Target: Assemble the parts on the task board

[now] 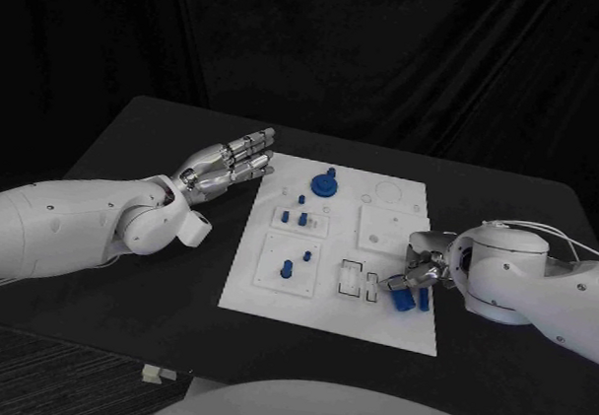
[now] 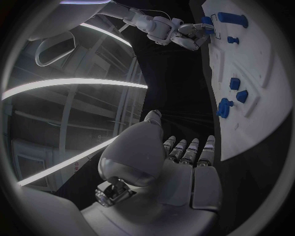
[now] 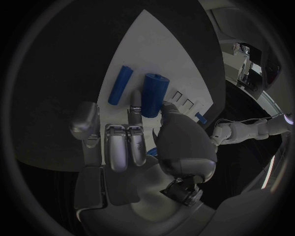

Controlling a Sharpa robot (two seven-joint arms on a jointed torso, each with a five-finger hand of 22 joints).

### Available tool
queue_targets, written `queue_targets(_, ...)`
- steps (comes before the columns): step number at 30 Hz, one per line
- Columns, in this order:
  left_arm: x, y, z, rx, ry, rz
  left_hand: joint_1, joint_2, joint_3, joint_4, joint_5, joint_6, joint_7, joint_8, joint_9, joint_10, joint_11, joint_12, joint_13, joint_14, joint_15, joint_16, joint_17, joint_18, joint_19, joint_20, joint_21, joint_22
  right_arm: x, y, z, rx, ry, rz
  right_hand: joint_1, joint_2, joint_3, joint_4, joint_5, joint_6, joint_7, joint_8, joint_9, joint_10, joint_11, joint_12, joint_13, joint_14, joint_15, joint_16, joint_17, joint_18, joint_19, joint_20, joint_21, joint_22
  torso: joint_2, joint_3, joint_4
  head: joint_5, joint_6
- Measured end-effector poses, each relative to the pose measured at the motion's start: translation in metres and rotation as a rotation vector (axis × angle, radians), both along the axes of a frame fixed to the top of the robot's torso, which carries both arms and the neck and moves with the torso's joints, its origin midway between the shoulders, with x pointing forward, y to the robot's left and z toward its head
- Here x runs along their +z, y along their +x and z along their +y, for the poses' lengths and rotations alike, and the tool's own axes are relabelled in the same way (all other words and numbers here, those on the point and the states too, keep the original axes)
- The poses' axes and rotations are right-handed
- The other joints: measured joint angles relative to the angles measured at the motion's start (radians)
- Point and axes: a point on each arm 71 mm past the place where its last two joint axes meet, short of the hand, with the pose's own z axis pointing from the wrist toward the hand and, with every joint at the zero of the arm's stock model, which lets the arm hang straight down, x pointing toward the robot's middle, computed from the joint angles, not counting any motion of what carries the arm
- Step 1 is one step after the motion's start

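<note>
Black cloth hangs behind a black table (image 1: 135, 291), and the white task board (image 1: 330, 314) lies in the middle of the tabletop, its long sides running from the near edge toward the far edge. In the head view the left hand (image 1: 226, 166) hovers just off the board's far left corner, palm turned sideways, fingers straight and slightly apart, holding nothing. The right hand (image 1: 418, 274) sits over the board's right edge near the near right corner, fingers curled down on a blue cylinder (image 1: 403, 298) that lies there with a thinner blue rod (image 1: 422, 299) just beside it. A blue round knob part (image 1: 324, 184) stands near the far edge of the board, small blue pegs (image 1: 296, 216) stand in a plate below it, and two more blue pieces (image 1: 293, 267) stand in a plate toward the near left corner. Two empty rectangular slots (image 1: 354, 278) lie just left of the right hand.

From the left wrist view, the left hand (image 2: 184, 162) shows its fingers side by side and extended, touching nothing, with the board (image 2: 258, 123) beyond the fingertips and several blue parts (image 2: 236, 91) on it.

From the right wrist view, the right hand (image 3: 141, 142) pinches the cylinder (image 3: 154, 93) between thumb and fingertips; the cylinder lies on the board (image 3: 147, 44), and the rod (image 3: 120, 84) lies alongside it, slightly apart.
</note>
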Motion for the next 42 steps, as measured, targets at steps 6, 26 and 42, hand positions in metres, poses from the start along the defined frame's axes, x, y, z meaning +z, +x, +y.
queue_targets(6, -0.001, 0.000, 0.000, -0.001, -0.001, 0.002, 0.000, 0.000, 0.000, 0.000, 0.000, 0.000, 0.000, 0.000, 0.000, 0.000, 0.000, 0.011, 0.000, 0.000, 0.000, 0.000, 0.000, 0.000, 0.000, 0.000, 0.000, 0.000, 0.000, -0.001, 0.000, -0.011, 0.021, -0.016, 0.011, -0.011, -0.010, -0.015, 0.088, -0.013, -0.013, 0.000, 0.040, 0.000, 0.000, 0.000, 0.000, 0.000, 0.000, 0.000, 0.000, 0.000, 0.000, 0.000, 0.000, 0.000, 0.000, 0.0001, -0.0001, 0.002, 0.000)
queue_targets(26, -0.003, -0.001, 0.000, -0.003, -0.002, 0.007, 0.003, 0.003, 0.000, 0.000, 0.000, 0.000, 0.000, 0.000, 0.000, 0.000, 0.000, 0.011, 0.000, 0.000, 0.000, 0.001, 0.000, 0.000, 0.000, 0.000, 0.000, 0.000, 0.003, -0.005, -0.006, -0.226, 0.267, 0.129, 0.010, -0.011, 0.007, -0.031, 0.227, -0.052, -0.012, 0.004, 0.097, 0.000, 0.000, 0.000, 0.000, 0.000, 0.000, 0.000, 0.000, 0.000, 0.008, -0.015, 0.001, 0.000, 0.000, 0.0002, -0.0002, 0.009, 0.000)
queue_targets(42, -0.003, -0.001, 0.000, -0.006, -0.003, 0.009, 0.003, 0.003, 0.000, 0.000, 0.000, 0.000, 0.000, 0.000, 0.000, 0.005, 0.005, 0.011, 0.000, 0.000, 0.000, 0.011, 0.000, 0.000, 0.000, 0.000, 0.000, 0.000, -0.004, -0.006, 0.011, -0.357, 0.412, 0.313, 0.010, -0.011, 0.047, -0.019, 0.194, -0.086, -0.007, 0.004, 0.112, 0.000, 0.000, 0.000, 0.000, 0.000, 0.000, 0.000, 0.000, 0.000, 0.008, -0.014, 0.000, 0.000, -0.001, -0.0008, 0.0002, 0.004, 0.000)
